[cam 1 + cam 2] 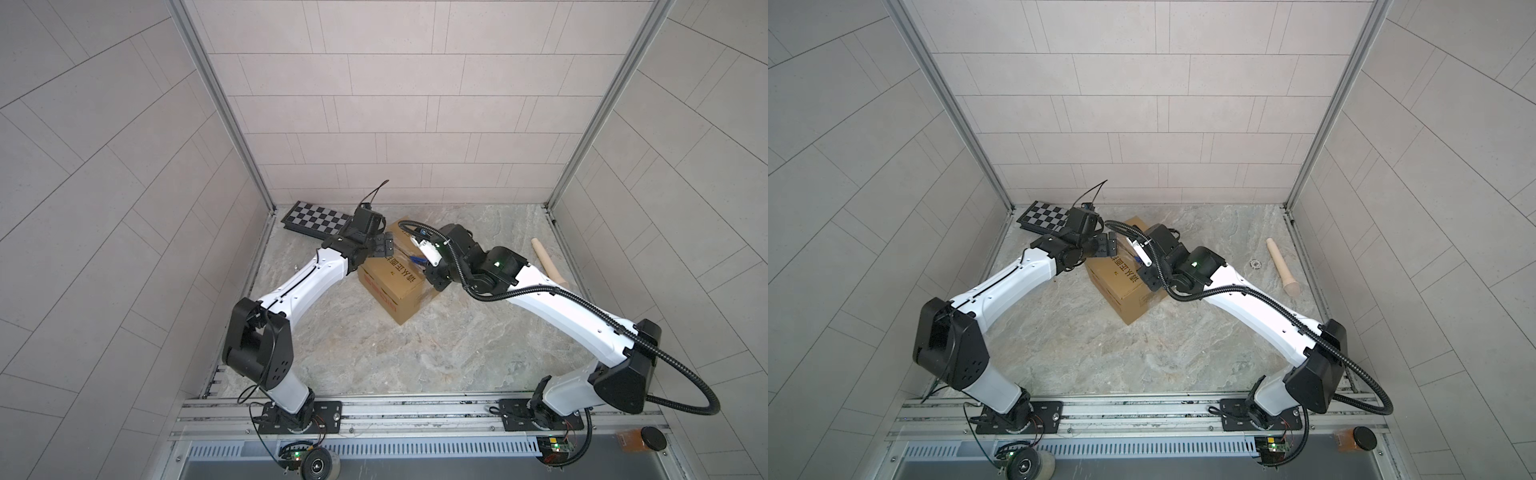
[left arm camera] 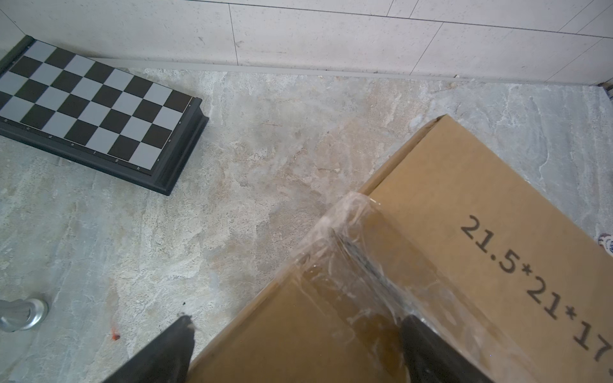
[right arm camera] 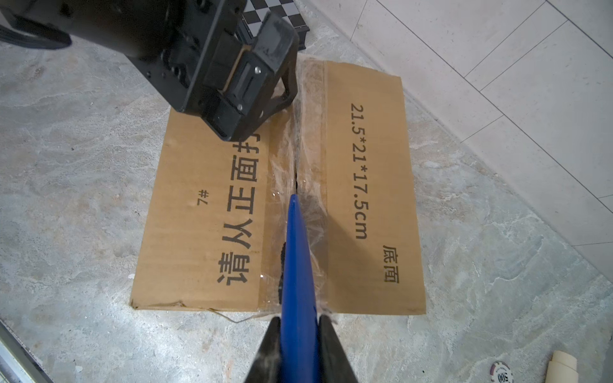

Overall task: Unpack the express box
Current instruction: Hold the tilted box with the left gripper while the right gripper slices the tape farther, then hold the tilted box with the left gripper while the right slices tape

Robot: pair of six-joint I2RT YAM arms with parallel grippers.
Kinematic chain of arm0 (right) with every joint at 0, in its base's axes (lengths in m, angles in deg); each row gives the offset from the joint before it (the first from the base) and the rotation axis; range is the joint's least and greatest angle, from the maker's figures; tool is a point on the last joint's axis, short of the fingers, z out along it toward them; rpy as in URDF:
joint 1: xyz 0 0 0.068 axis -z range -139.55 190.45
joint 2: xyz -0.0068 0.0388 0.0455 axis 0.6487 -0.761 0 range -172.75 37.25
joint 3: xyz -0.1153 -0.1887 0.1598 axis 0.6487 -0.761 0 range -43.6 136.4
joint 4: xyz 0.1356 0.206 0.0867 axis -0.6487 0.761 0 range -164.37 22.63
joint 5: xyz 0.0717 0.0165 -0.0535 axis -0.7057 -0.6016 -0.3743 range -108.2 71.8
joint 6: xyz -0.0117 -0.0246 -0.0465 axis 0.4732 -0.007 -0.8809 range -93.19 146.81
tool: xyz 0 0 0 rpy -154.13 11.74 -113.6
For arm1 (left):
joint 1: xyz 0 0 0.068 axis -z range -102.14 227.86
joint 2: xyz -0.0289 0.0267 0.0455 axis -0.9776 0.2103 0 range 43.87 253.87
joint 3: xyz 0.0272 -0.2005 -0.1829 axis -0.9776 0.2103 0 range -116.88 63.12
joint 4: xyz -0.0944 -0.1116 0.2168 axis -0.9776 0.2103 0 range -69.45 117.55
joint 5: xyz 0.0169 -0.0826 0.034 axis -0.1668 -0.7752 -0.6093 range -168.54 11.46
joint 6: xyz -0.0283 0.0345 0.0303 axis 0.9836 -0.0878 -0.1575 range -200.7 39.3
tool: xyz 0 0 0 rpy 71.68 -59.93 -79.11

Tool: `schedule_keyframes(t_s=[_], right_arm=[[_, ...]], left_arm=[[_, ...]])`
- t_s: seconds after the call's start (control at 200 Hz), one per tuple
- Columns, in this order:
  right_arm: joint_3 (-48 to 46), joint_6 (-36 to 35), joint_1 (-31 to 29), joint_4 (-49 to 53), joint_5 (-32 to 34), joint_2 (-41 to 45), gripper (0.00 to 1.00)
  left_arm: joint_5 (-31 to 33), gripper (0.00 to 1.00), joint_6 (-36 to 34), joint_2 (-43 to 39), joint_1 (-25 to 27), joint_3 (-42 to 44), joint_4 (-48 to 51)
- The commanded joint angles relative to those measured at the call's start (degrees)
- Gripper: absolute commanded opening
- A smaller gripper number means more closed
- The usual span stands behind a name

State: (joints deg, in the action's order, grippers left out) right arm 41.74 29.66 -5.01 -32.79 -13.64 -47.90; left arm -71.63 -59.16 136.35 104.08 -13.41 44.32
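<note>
The express box (image 1: pixel 395 282) lies between chequered board (image 1: pixel 316 218) and dowel (image 1: pixel 546 262).

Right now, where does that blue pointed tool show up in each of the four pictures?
In a top view: the blue tool at centre, over the express box.
In a top view: blue tool, likewise centre.
Left wrist: not in it.
Right wrist: bottom middle, clamped in the right end effector, tip at the box's taped seam.
Shared landmark: the chequered board, in all four.
</note>
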Motion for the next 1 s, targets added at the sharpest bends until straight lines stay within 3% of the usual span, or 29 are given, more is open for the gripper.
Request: schedule_keyframes(t_s=[0.0, 0.566, 0.996], right_arm=[[1.49, 0.75, -0.95, -0.03, -2.09, -1.27, 0.00], [5.41, -3.40, -0.87, 18.23, 1.54, 4.09, 0.00], [12.82, -4.81, -0.87, 18.53, -2.15, -2.72, 0.00]], left_arm=[[-0.63, 1.00, 0.91, 1.99, -0.14, 1.30, 1.87], [2.21, 1.00, 2.26, 3.25, -1.25, 2.35, 2.77], [-1.03, 1.00, 2.35, 3.48, -1.23, 1.41, 0.55]])
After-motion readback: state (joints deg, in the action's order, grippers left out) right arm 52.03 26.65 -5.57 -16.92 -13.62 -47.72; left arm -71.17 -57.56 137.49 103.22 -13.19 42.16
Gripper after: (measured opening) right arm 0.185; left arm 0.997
